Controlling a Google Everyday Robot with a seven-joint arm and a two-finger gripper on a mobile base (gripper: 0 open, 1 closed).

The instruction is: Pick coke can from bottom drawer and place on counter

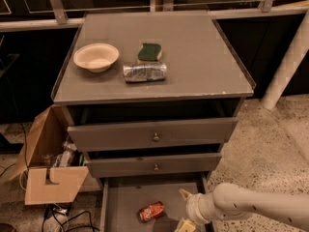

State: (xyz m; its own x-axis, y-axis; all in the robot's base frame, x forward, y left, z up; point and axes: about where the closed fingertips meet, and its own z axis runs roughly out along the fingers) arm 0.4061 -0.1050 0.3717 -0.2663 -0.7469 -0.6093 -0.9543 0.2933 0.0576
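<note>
Hand (pixel 184 210) released over bottom drawer (pixel 124 201), one coke can (pixel 151 211) beside, one bowl (pixel 96 57), one sponge (pixel 149 52), one silver can (pixel 145 72) on counter (pixel 195 57)

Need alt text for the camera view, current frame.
The robot's end effector, fingers open, is low over the open bottom drawer, beside a red coke can lying on the drawer floor. On the counter above: a bowl, a green sponge and a silver can on its side.

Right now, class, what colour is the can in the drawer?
The can is red, camera view; gripper sits beside it.
</note>
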